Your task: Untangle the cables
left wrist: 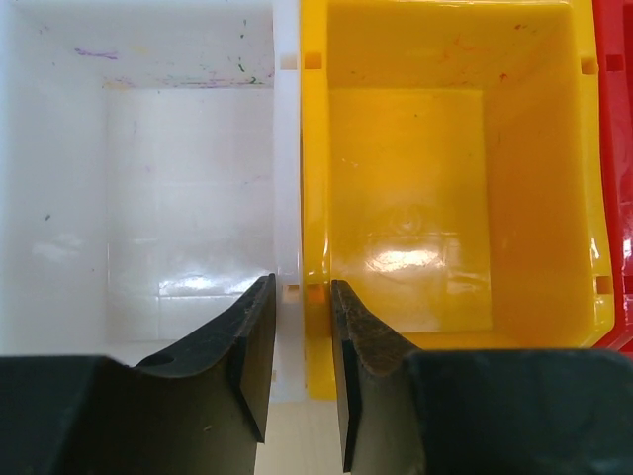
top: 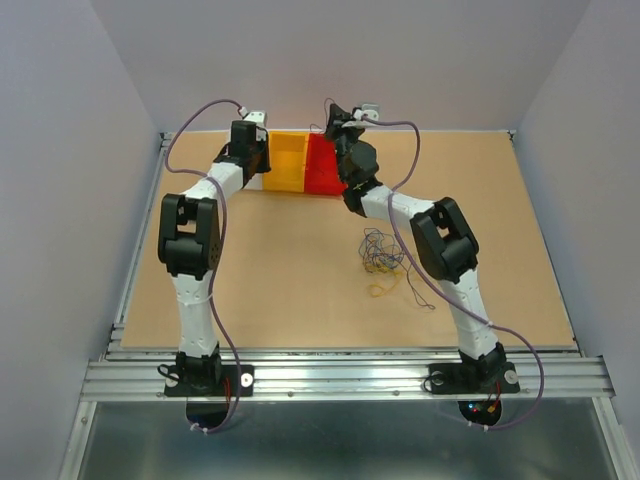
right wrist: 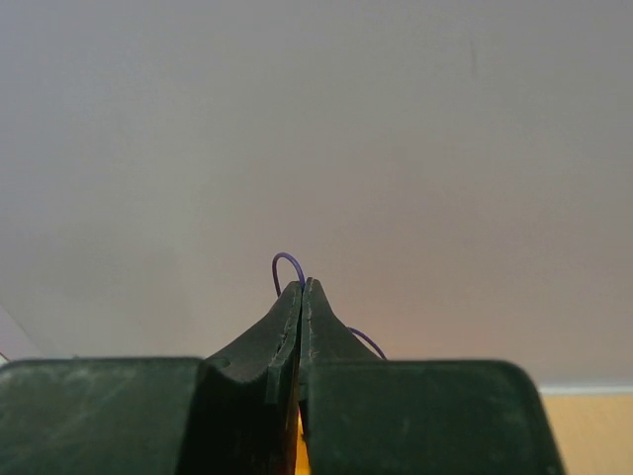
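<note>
Right gripper [right wrist: 302, 289] jaws pinch 1 purple cable [right wrist: 285, 260]. Left gripper [left wrist: 302, 289] jaws sit narrowly apart over the white-yellow bin wall [left wrist: 287, 148]. The tangled cables [top: 382, 255] apparently lie on the bench [top: 280, 280].

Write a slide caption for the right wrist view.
Right claw shut on a thin purple cable, its loop poking out above the tips, plain wall behind.

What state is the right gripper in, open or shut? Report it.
Shut: the right gripper pinches a purple wire, which loops out above its touching tips.
</note>
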`<control>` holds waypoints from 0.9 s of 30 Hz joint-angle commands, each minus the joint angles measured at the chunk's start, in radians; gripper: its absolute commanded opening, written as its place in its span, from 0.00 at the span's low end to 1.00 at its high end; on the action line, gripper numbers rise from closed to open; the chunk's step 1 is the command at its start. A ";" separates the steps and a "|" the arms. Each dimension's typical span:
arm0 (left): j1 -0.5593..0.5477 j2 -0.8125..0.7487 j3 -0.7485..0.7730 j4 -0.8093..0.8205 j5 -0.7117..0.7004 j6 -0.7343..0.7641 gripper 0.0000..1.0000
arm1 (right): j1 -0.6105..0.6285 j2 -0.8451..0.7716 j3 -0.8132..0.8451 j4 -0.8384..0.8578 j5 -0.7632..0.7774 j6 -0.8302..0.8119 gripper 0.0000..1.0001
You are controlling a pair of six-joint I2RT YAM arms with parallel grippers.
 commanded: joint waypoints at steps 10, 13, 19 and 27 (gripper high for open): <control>0.002 -0.194 -0.154 0.011 0.112 -0.092 0.22 | -0.001 -0.142 -0.343 0.114 0.153 0.109 0.01; 0.000 -0.207 -0.169 0.015 0.113 -0.092 0.22 | 0.002 -0.169 -0.380 0.062 0.143 0.158 0.00; -0.003 -0.271 -0.246 0.064 0.127 -0.100 0.22 | 0.002 -0.172 -0.373 -0.153 0.089 0.247 0.01; -0.009 -0.326 -0.315 0.110 0.129 -0.113 0.22 | 0.000 -0.146 -0.256 -0.562 0.026 0.369 0.00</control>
